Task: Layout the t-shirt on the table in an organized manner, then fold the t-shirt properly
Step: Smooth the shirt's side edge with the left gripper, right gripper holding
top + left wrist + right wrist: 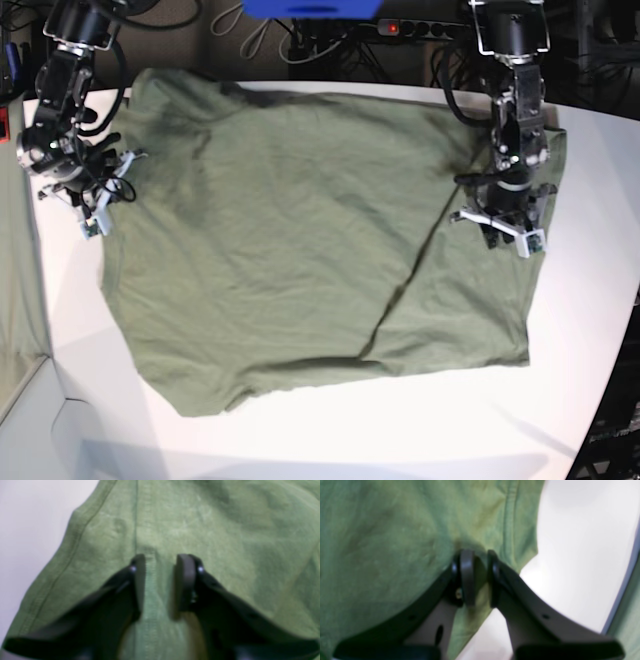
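My olive-green cotton t-shirt lay spread across the white table. My right pincer pinched its edge; my left pincer straddled a seam, grip unclear. Uneven pulling could have bunched it.

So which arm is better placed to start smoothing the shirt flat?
Probably the left: its jaws straddle a seam of the olive-green cotton t-shirt, near the long diagonal crease. The right grips only an edge.
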{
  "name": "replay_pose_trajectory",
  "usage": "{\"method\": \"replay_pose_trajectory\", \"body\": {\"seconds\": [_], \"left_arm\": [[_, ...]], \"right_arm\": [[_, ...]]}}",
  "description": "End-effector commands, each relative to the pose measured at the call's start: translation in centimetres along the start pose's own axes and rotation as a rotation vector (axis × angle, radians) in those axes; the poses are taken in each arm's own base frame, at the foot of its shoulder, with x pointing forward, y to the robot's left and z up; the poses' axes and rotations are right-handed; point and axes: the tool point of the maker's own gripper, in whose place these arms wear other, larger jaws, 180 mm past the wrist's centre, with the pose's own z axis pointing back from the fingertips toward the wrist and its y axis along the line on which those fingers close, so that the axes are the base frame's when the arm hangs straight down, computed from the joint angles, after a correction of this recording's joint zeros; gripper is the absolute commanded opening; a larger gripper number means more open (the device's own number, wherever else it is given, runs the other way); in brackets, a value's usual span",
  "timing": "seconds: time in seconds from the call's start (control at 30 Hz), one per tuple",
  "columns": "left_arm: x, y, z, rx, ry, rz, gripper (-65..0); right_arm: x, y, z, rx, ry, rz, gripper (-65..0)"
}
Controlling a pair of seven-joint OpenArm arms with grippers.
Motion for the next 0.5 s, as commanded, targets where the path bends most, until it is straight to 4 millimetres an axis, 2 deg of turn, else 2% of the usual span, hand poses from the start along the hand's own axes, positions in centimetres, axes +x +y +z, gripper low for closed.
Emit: {"method": "replay_pose_trajectory", "body": {"seconds": [0.0,0.07,0.13,0.27,0.37,0.47], "left_arm": [[1.5,0.3,-0.2,0.005,-0.038,-0.008,-53.0],[1.7,0.3,-0.2,0.006,-0.042,-0.011,-58.6],[0.9,0.6,-0.4,0.013,-0.022,-0.015,-64.7],[0.5,1.7,-1.0,0.030,0.001,-0.018,-65.0],[0.9,1.9,-1.0,0.031,-0.008,-0.024,-65.0],[3.2,2.6,-0.5,0.051,-0.069,-0.002,-65.0]], "right_arm": [[1.4,-0.8,0.5,-0.017,-0.046,0.007,-56.0],[1.4,-0.8,0.5,-0.017,-0.046,0.007,-56.1],[1.4,-0.8,0.5,-0.017,-0.046,0.007,-56.1],[1.3,-0.8,0.5,-0.016,-0.045,0.007,-56.1],[1.3,-0.8,0.5,-0.016,-0.045,0.007,-56.1],[1.3,-0.9,0.5,-0.017,-0.044,0.008,-56.1]]}}
